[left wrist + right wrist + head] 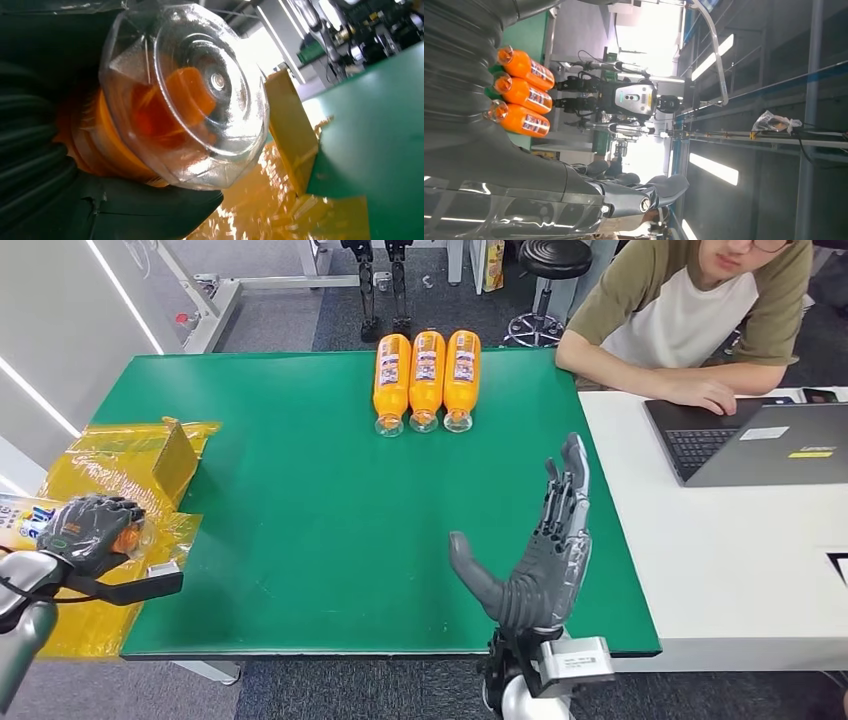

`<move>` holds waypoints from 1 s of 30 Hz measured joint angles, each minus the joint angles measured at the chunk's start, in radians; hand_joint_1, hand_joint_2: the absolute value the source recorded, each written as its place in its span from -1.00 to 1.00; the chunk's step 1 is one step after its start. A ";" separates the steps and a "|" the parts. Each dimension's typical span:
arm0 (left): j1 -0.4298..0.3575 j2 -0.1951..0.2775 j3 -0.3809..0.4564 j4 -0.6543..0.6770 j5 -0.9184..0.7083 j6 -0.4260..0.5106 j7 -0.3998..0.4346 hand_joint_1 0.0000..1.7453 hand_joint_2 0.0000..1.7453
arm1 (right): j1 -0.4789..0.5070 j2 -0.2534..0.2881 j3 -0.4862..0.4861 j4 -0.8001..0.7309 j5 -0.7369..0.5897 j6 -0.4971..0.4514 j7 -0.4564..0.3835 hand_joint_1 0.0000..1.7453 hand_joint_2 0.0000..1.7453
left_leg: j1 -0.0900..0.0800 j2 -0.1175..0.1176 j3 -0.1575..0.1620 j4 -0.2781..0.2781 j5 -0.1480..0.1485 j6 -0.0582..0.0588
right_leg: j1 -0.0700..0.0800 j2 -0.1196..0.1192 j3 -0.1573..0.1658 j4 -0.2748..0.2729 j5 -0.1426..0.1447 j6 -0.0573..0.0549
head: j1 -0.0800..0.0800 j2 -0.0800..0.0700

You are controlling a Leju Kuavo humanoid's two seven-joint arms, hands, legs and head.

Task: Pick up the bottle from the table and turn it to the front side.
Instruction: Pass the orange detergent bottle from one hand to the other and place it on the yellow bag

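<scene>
My left hand [90, 530] hovers over the yellow wrapped box at the table's left edge and grips an orange bottle [132, 538]. In the left wrist view the clear cap of that bottle [185, 95] faces the camera, with the dark fingers [45, 165] wrapped around its orange body. Three orange bottles [426, 380] lie side by side at the far middle of the green table [300, 530], and they appear again as bottles [521, 92] in the right wrist view. My right hand [540, 550] stands upright over the table's near right part, fingers spread, holding nothing.
A yellow film-wrapped box [130, 465] sits on the table's left part. A white table [720, 560] adjoins on the right with a laptop [760, 440]; a person [700, 310] sits there, a hand resting by the laptop. A stool [550, 270] stands behind.
</scene>
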 joint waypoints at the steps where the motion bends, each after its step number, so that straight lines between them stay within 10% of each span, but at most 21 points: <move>1: -0.021 0.000 -0.022 0.025 0.000 -0.006 -0.006 1.00 1.00 | -0.004 0.000 0.000 0.000 0.002 0.001 0.004 -1.00 1.00 | 0.000 0.000 0.000 0.000 0.000 0.000 | 0.000 0.000 0.000 0.000 0.000 0.000 | 0.000 0.000; 15: -0.126 -0.033 -0.197 0.182 0.024 -0.013 -0.032 1.00 1.00 | -0.013 0.003 0.000 0.000 0.014 0.016 0.024 -1.00 1.00 | 0.000 0.000 -0.001 0.000 0.000 0.000 | 0.000 0.001 -0.001 0.000 0.000 0.000 | 0.000 0.000; 29: -0.141 -0.190 -0.252 0.266 0.113 -0.017 -0.009 1.00 1.00 | -0.010 0.008 0.000 0.000 0.017 0.027 0.043 -1.00 1.00 | 0.000 0.000 -0.002 0.000 0.000 0.000 | 0.000 0.000 -0.001 0.000 0.001 0.000 | 0.000 0.000; 30: -0.140 -0.194 -0.253 0.270 0.115 -0.015 -0.007 0.52 1.00 | -0.009 0.008 0.000 0.000 0.017 0.028 0.042 -1.00 1.00 | 0.000 0.000 -0.002 0.000 0.000 0.000 | 0.000 0.000 -0.002 0.000 0.001 0.000 | 0.000 0.000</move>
